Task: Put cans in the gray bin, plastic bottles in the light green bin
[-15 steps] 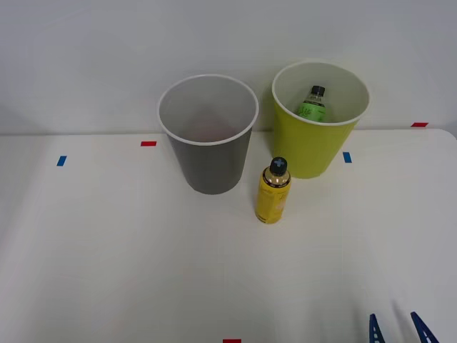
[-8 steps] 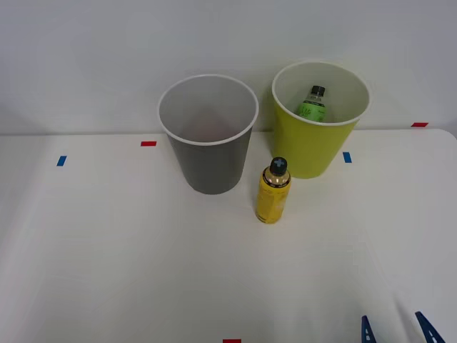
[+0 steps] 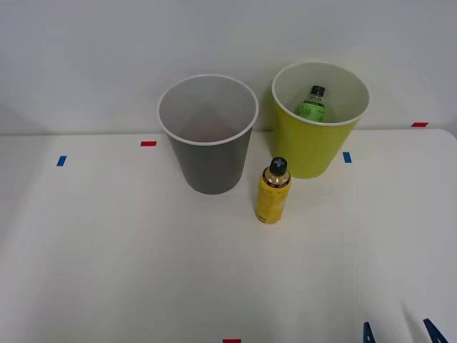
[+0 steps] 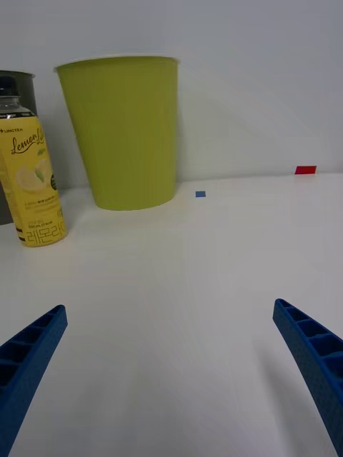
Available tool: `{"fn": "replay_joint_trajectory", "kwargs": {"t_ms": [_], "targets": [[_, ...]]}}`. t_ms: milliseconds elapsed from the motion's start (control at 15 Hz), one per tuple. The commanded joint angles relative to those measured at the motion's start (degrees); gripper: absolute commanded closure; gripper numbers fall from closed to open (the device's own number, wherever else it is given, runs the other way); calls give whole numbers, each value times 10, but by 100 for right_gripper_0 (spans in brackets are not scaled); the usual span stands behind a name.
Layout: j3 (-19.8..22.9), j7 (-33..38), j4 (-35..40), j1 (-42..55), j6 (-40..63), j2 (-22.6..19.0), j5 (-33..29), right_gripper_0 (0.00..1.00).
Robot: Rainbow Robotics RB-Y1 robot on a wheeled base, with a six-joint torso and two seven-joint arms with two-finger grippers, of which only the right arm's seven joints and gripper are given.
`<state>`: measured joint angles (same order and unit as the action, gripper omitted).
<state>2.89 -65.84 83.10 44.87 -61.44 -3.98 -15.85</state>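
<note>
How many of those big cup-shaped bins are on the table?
2. The gray bin stands on the left, the lime bin beside it on the right, with a green bottle inside.

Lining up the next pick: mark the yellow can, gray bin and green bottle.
yellow can (image 3: 272, 201), front view, label mid-body.
gray bin (image 3: 212, 168), front view, outer wall.
green bottle (image 3: 311, 108), front view, label, inside the light green bin (image 3: 307, 150).

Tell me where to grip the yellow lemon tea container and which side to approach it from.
Grip the yellow container around its straight cylindrical body, below the narrowing neck. It stands upright, so the right gripper, jaws open, would probably do best coming in level from the front right. The gray bin and light green bin crowd its far side.
</note>
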Motion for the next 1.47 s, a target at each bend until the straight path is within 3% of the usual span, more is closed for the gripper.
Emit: {"fn": "replay_joint_trajectory", "kwargs": {"t_ms": [67,1467], "targets": [[-20,-7,0,3,0,-3,34,0],[-21,-11,0,6,-1,2,35,0]]}}
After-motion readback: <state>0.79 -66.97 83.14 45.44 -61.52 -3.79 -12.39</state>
